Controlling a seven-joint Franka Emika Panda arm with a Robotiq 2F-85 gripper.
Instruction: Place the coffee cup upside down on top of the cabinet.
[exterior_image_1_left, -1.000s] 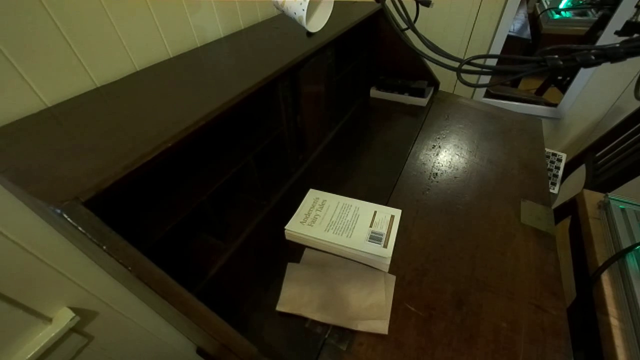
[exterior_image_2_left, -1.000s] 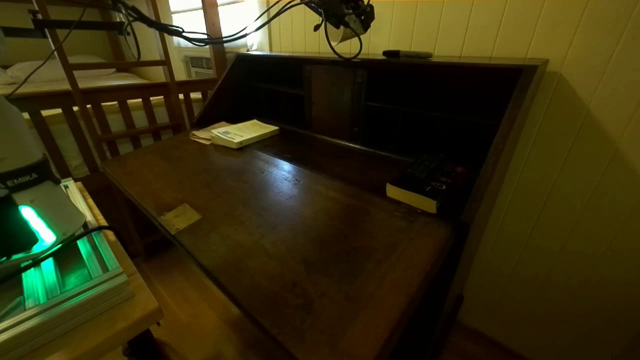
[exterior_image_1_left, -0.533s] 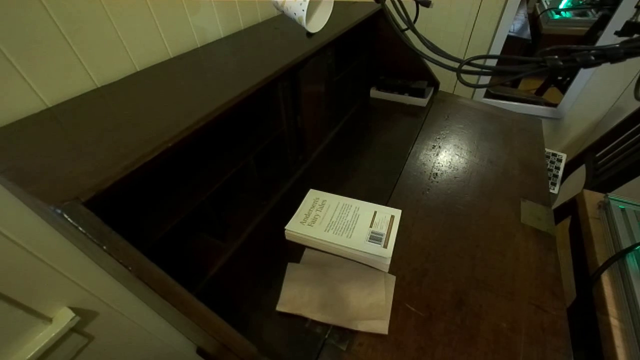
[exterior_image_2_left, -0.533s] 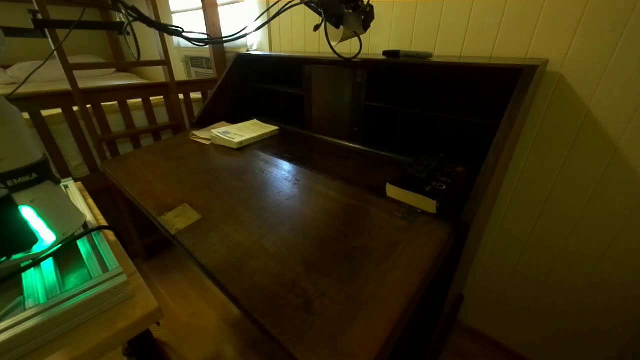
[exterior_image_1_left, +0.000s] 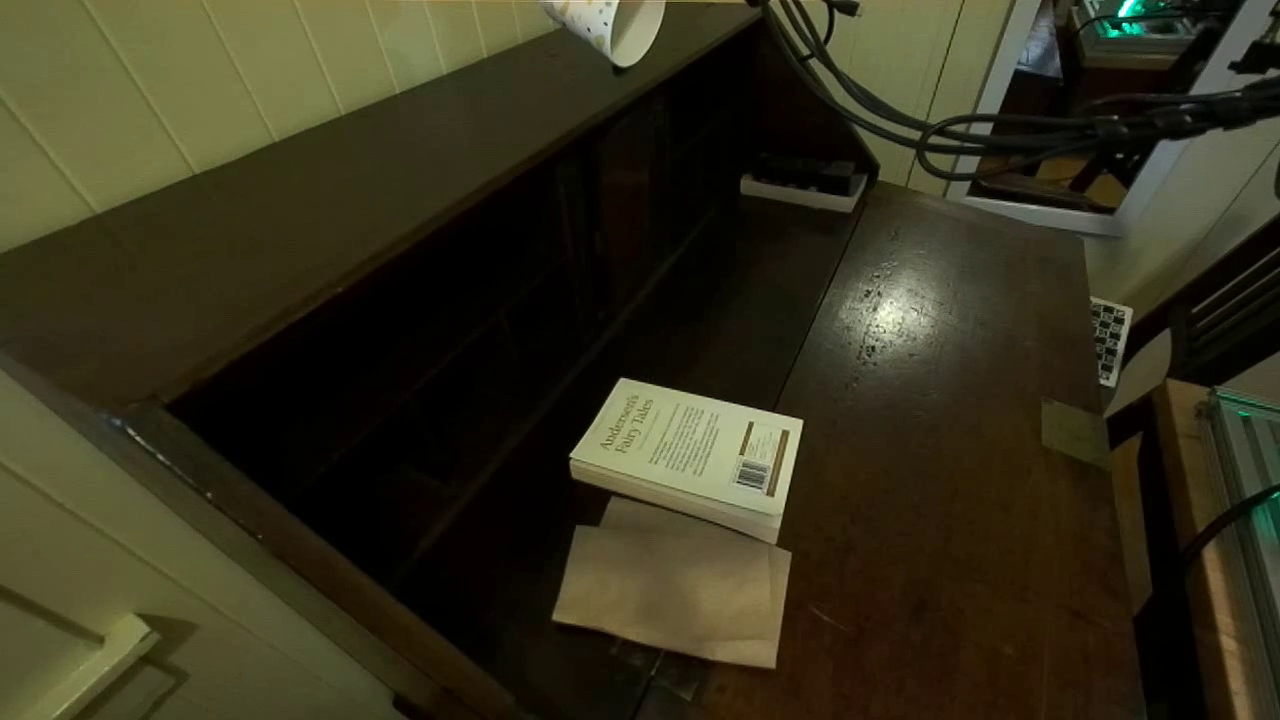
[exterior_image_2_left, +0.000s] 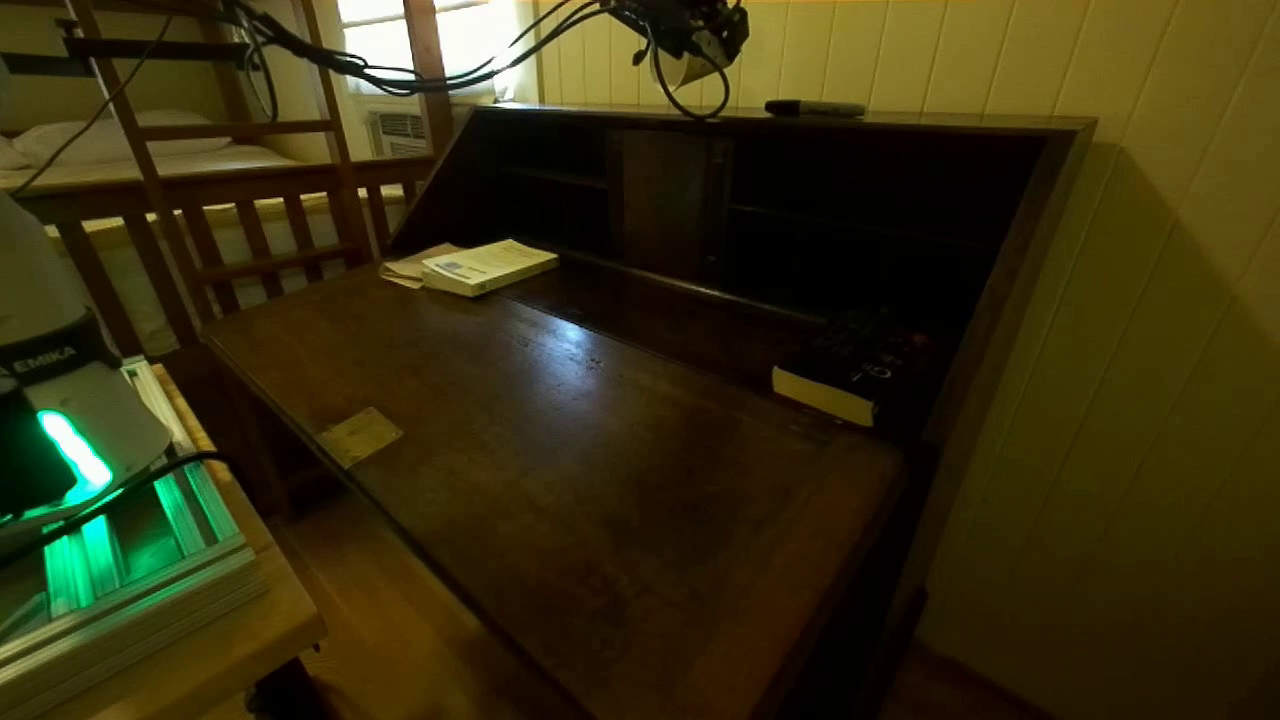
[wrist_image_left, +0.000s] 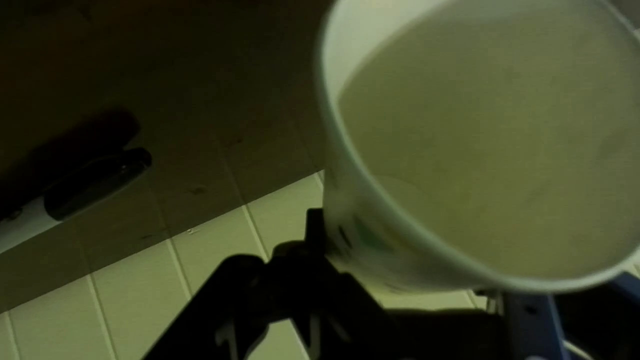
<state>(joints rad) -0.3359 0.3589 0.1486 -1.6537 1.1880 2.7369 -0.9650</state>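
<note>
White paper cup, tapered, flecked outside with coloured specks, plain inside, tilted, pinched between dark fingers

Arm and claw, as we observe them in an exterior view: the pale lower link wears a black band lettered EMIKA, and a green light glows below it. We trace dark cables, sagging slightly, to the claw, which hangs tilted at the upper margin. In the wrist view we find its black fingers closed in a grip.
</note>
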